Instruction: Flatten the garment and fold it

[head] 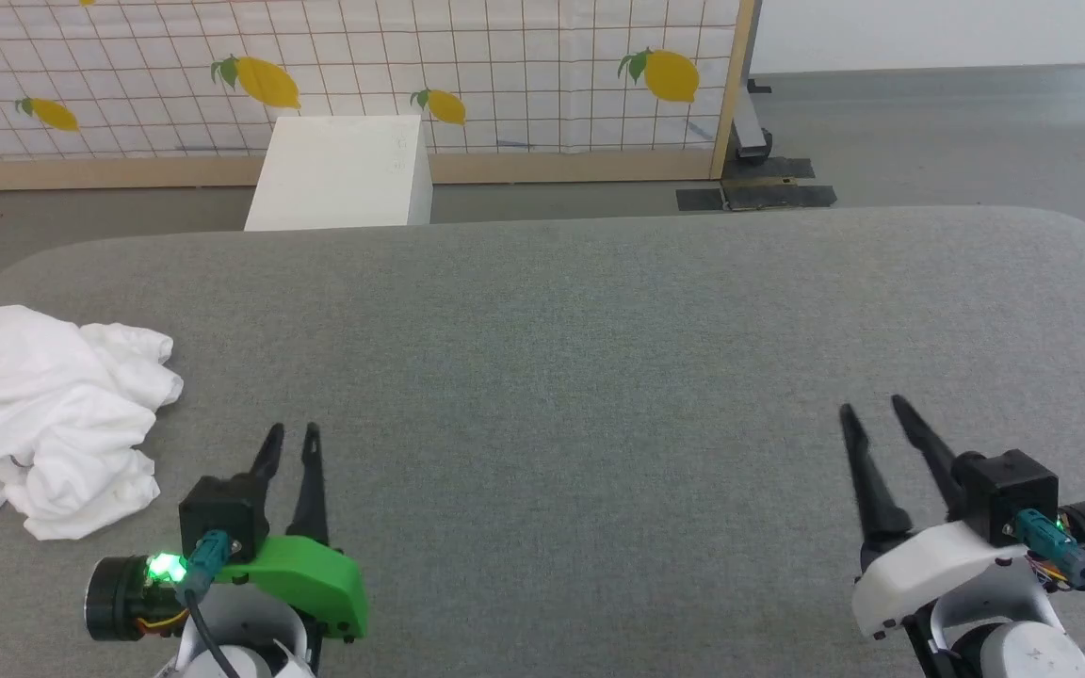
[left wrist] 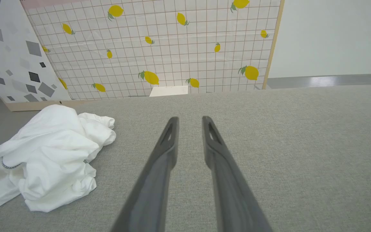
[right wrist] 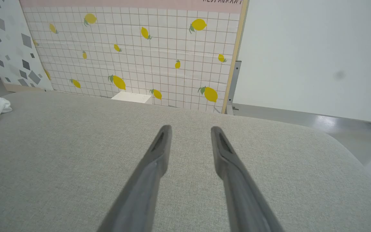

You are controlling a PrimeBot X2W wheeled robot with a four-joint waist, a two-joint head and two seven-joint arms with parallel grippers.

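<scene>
- Dark long fingers of the left gripper (head: 291, 433) sit low on the left. They are a little apart, with nothing between them.
- The right gripper (head: 872, 408) sits low on the right. Its fingers are a bit wider apart and also hold nothing.
- The garment (head: 43, 414), a big soft thin white shirt, lies in a crumpled heap by the table's left edge. It is just left of the left gripper and far from the right one.
- It looks light and floppy, so it will likely sag and bunch when lifted. A loose outer edge, or the part with the grey stitching (left wrist: 10, 166), looks best to pinch.
- The flat grey cloth-covered table (head: 599, 377) has lots of open room in the middle for spreading. The heap is close to the left rim and might slip off.
- Past the far rim stand a white square box (head: 345, 174) and a tiled wall panel (head: 505, 75) with yellow lemons.
</scene>
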